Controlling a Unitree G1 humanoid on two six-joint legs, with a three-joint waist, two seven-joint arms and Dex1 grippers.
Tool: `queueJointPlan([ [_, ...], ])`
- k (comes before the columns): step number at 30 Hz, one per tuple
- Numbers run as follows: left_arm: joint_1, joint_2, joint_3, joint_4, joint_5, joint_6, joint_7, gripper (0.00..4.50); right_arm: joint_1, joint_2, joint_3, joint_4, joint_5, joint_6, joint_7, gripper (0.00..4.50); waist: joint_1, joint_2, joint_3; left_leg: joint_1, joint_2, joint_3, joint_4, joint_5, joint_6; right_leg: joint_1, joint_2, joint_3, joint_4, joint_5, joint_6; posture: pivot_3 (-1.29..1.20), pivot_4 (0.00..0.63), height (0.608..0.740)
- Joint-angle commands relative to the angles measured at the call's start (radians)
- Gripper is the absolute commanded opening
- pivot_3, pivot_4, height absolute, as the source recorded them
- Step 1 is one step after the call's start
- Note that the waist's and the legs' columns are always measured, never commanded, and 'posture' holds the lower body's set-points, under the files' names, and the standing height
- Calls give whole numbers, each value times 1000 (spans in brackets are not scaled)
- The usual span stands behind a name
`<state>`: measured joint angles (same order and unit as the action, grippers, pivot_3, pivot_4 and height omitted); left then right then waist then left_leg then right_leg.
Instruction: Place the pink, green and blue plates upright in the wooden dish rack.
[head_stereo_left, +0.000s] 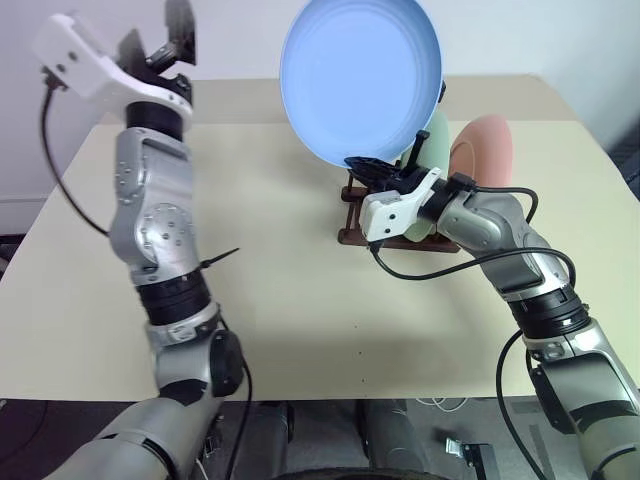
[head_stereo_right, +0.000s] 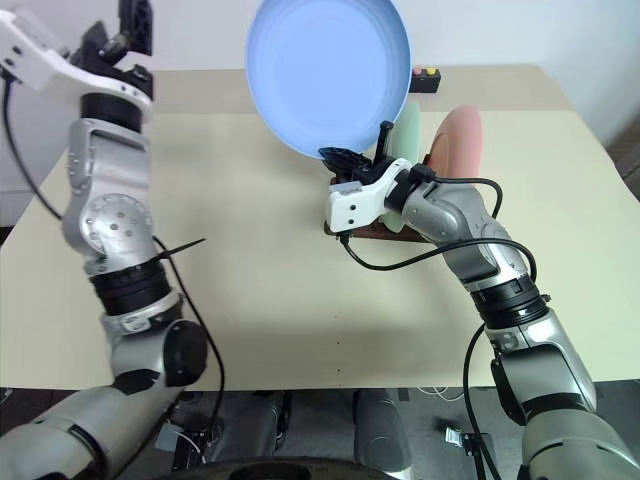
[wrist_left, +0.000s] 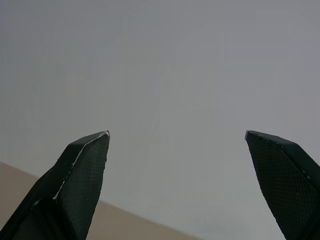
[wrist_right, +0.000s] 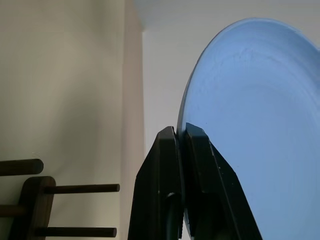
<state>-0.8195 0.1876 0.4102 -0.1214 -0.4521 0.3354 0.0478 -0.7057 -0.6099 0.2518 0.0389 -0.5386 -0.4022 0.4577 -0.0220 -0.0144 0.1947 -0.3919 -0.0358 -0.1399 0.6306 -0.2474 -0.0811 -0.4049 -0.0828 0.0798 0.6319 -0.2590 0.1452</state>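
Note:
My right gripper (head_stereo_left: 372, 168) is shut on the bottom rim of the blue plate (head_stereo_left: 360, 80), holding it upright above the left end of the wooden dish rack (head_stereo_left: 352, 215). In the right wrist view both black fingers (wrist_right: 200, 165) pinch the plate's edge (wrist_right: 250, 130), with the rack's pegs (wrist_right: 75, 189) off to one side. The green plate (head_stereo_left: 434, 135) and the pink plate (head_stereo_left: 488, 150) stand upright in the rack to the right of the blue one. My left gripper (head_stereo_left: 160, 40) is raised high at the far left, open and empty, well clear of the plates.
A small black box with coloured buttons (head_stereo_right: 427, 79) sits at the table's back edge, behind the rack. The beige table (head_stereo_left: 280, 290) lies bare in front of and to the left of the rack.

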Motion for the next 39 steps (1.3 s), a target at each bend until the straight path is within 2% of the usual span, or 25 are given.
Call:
queueJointPlan([
  [1, 63, 60, -16, 38, 57, -45, -47, 4454, -41, 21, -49, -39, 92, -22, -12, 0, 1, 0, 0, 0, 0, 0, 0, 0, 0, 0, 0, 0, 0, 0, 0, 0, 150, 740],
  [6, 221, 131, -153, 57, 140, -78, -203, 4454, -55, 147, -107, -146, 425, 126, 68, 0, 2, 0, 0, 0, 0, -1, 0, 0, 1, 0, 0, 0, 0, 0, 0, 0, 150, 740],
  [10, 334, 152, -276, 20, 161, -109, -353, 4454, -33, 222, -139, -270, 680, 350, 132, 0, 4, 0, 0, 0, 0, -1, 0, -1, 1, 1, 0, 0, 0, 0, 0, 0, 150, 740],
  [18, 498, 207, -400, 0, 142, -107, -597, 4454, 55, 307, -215, -437, 1062, 744, 101, 0, 0, 1, 0, 1, 1, -1, -1, -1, 1, 0, 0, 0, 1, 0, -1, 0, 150, 740],
  [26, 552, 235, -447, -22, 155, -82, -694, 4454, 107, 376, -290, -502, 1316, 942, 2, 0, 2, 1, 0, 0, 1, -1, -1, -1, 1, 0, 0, 0, 1, 0, -1, 0, 150, 740],
  [39, 567, 225, -468, -65, 148, -60, -712, 4454, 131, 445, -383, -464, 1405, 980, -171, 0, 1, 1, 0, 0, 1, -1, -1, -1, 1, -1, 0, 0, 2, 0, -1, 0, 150, 740],
])
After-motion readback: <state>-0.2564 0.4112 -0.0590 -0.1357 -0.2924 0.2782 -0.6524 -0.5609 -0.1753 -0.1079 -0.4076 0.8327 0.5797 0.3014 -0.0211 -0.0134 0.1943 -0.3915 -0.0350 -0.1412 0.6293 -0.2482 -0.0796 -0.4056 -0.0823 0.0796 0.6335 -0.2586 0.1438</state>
